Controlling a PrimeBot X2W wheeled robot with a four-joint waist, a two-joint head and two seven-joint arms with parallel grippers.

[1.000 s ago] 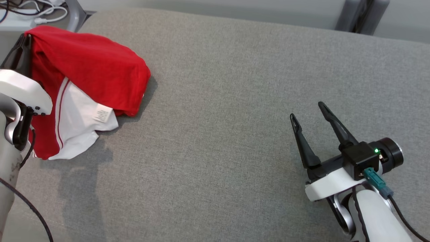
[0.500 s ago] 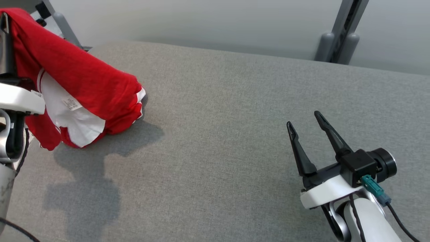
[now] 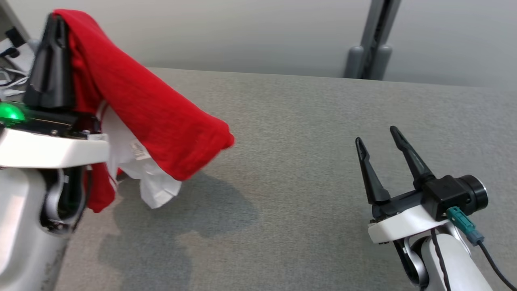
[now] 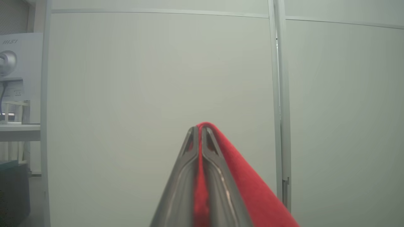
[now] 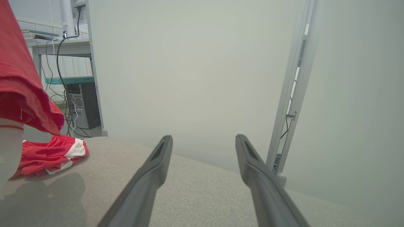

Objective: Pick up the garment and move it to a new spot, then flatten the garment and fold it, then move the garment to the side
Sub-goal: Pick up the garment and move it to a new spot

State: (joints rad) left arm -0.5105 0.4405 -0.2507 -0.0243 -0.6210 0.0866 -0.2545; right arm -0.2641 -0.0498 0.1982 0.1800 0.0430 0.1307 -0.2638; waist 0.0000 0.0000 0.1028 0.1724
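Observation:
The garment [image 3: 153, 117] is red with white panels and a small label. It hangs from my left gripper [image 3: 55, 19], which is shut on its top edge, high at the left of the head view. In the left wrist view the left gripper [image 4: 199, 128] pinches a strip of the red garment [image 4: 252, 192], which drapes off to the right. In the right wrist view the garment [image 5: 19, 85] hangs at the left, and its lower end [image 5: 53, 154] seems to rest bunched on the cushion. My right gripper [image 3: 376, 136] stands open and empty at the lower right, well apart from the cloth; its fingers also spread wide in its own view [image 5: 203, 138].
A wide grey fabric cushion [image 3: 291, 161] spreads under both arms. A pale wall panel with a grey metal post [image 3: 369, 44] stands behind its far edge. A desk with cables and a computer case [image 5: 79, 104] is off the left end.
The left gripper has raised the garment off the cushion and carried it rightward, so more of it hangs free. The head camera has tilted up. The right gripper stays open but has moved up and sideways a little.

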